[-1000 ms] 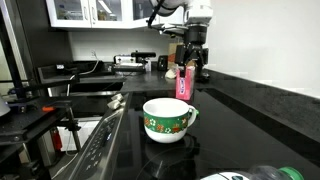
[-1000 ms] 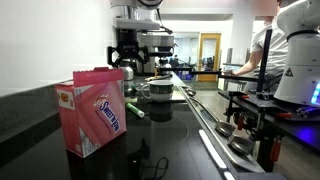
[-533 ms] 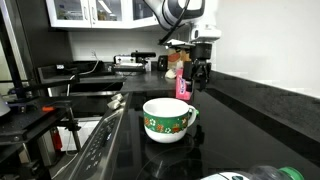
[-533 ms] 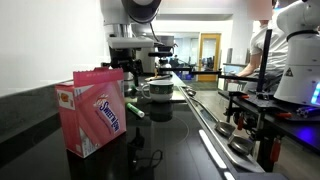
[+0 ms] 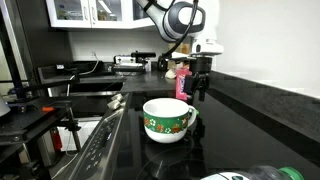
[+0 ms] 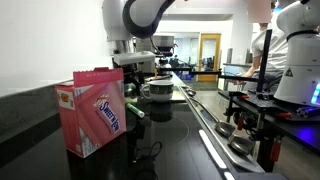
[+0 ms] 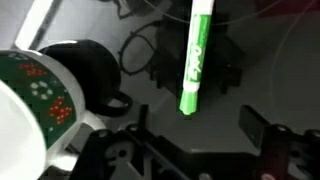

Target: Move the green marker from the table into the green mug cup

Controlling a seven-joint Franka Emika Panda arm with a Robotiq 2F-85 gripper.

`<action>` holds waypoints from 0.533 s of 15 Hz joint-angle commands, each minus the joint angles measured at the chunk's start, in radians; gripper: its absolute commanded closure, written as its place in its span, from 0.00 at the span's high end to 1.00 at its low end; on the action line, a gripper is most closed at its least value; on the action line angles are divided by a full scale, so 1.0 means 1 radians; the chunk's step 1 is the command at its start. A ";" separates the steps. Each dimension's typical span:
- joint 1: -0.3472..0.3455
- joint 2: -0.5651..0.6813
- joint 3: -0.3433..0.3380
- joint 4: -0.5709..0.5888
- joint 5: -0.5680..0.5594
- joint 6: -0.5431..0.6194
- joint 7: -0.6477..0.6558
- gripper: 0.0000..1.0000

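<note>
Wrist view: the green marker (image 7: pixel 195 58) lies flat on the glossy black worktop (image 7: pixel 285 80), outside the green mug cup (image 7: pixel 35 100). It is near the cup's handle but clear of it. The pincer (image 7: pixel 195 128) has its fingers set well apart and holds nothing; the marker's near end lies just ahead of the gap between them, with no contact visible. In an exterior view the pincer hangs low over the worktop beyond the upright mug cup, just beside a pink container (image 5: pixel 183 82).
</note>
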 commanded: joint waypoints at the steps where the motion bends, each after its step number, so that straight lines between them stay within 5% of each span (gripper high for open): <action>1: 0.015 0.006 -0.011 -0.023 0.020 0.051 -0.055 0.96; 6: 0.027 0.019 -0.010 -0.053 0.057 0.082 -0.046 0.86; 7: 0.031 0.018 -0.016 -0.058 0.062 0.086 -0.034 0.62; 8: 0.031 0.018 -0.018 -0.061 0.071 0.091 -0.027 0.61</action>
